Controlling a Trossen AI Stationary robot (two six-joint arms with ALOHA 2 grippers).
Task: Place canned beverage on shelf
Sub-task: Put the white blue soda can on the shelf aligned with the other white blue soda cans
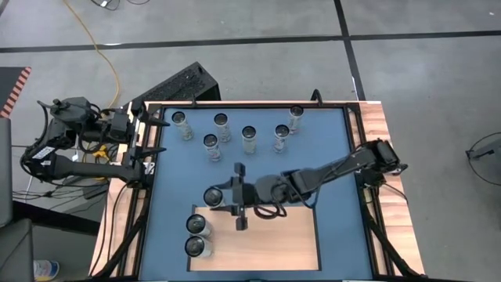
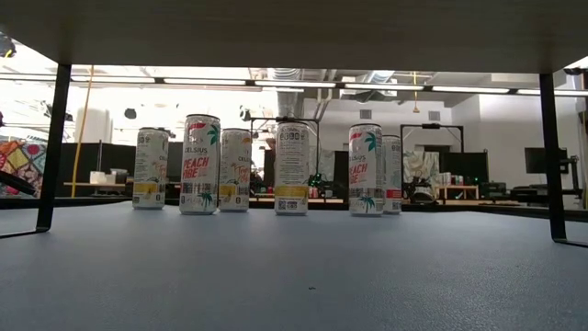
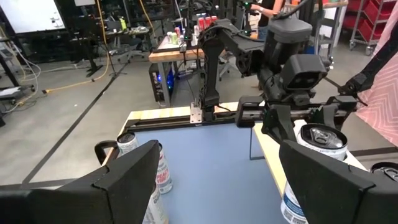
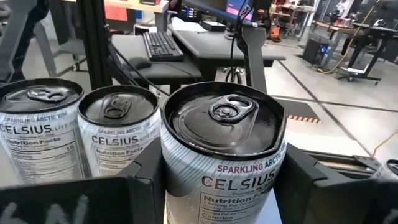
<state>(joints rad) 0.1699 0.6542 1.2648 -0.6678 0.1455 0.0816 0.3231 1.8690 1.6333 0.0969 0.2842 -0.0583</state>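
Right tool (image 1: 237, 197) grips a can (image 1: 214, 196), seemingly at the shelf (image 1: 274, 235) edge.

Shelf (image 2: 294, 28) top out of the low view; held can's (image 4: 221, 155) base below the frame edge.

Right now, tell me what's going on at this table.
The right arm's tool is closed around a silver Celsius drink can, holding it upright at the edge of the pale wooden shelf panel. Two matching silver cans already stand side by side on that panel's left end. Six more cans wait in a loose row on the blue table surface. The left arm's tool sits open at the table's left edge, holding nothing.
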